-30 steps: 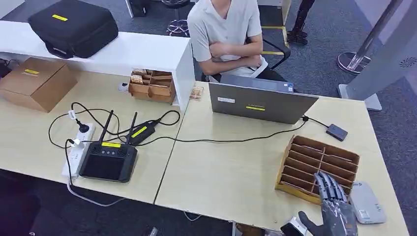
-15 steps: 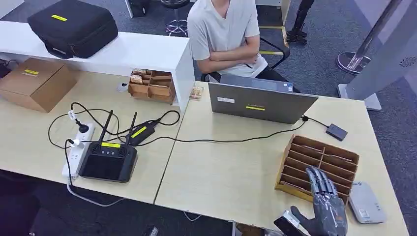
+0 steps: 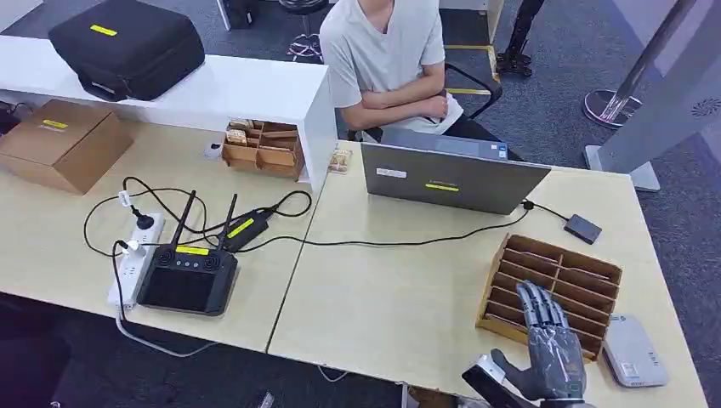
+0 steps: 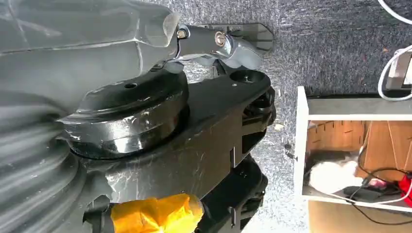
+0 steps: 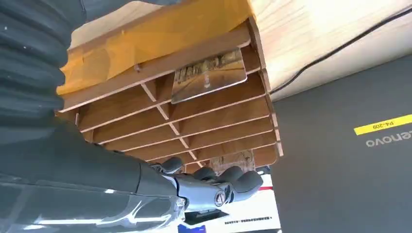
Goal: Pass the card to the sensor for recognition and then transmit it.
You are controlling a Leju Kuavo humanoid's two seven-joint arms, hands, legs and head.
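Cards sit slotted in rack [image 3: 557, 276]; right robot hand [image 3: 548, 353] empty, fingers spread, hovers over it, prob. to pick.

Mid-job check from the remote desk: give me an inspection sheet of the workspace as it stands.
Surface: light wooden table, two tops joined.
Job's things: cards sitting in slots of the wooden slotted rack; grey sensor pad beside the rack.
Clutter: laptop, controller with antennas, cardboard box, black bag.
Hands: right hand over the rack's near edge, fingers apart, holding nothing; left hand hangs over the floor.
Cables: black cable across the table; power strip.
Surroundings: seated person behind the laptop.
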